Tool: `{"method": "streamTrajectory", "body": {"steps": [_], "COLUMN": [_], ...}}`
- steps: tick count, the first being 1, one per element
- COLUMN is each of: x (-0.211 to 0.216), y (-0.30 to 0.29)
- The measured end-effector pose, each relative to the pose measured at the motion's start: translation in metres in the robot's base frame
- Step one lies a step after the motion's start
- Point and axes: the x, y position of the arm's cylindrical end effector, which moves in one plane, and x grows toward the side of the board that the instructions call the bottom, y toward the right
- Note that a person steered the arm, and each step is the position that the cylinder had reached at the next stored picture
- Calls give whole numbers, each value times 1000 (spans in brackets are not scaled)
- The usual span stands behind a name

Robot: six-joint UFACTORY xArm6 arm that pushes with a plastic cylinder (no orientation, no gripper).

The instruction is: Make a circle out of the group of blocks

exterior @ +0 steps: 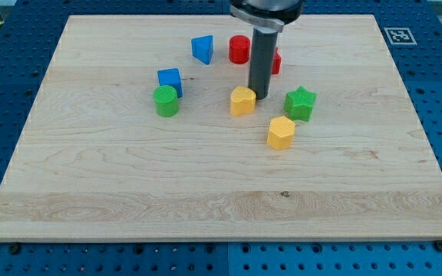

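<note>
Eight blocks sit on the board [129,192] you are watching, though one red block [276,61] hides mostly behind the rod, so its shape is unclear, and the rod's top is cut off by the view's top edge. You have no jaws here: my tip [261,96] holds nothing and touches the yellow block [242,100] at its left. Right of my tip stands the green star [301,103]; below-right, the yellow hexagon [281,133]. Above it lie the red cylinder [239,49] and blue triangle [202,49]. Well left, the blue cube [170,80] touches the green cylinder [166,100].
</note>
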Motion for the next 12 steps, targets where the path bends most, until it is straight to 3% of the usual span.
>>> {"method": "streamTrajectory", "body": {"steps": [2,4,8,9,12], "x": [5,40,-26,-25,22], "y": [-50,-52,-40,-20,-15]}}
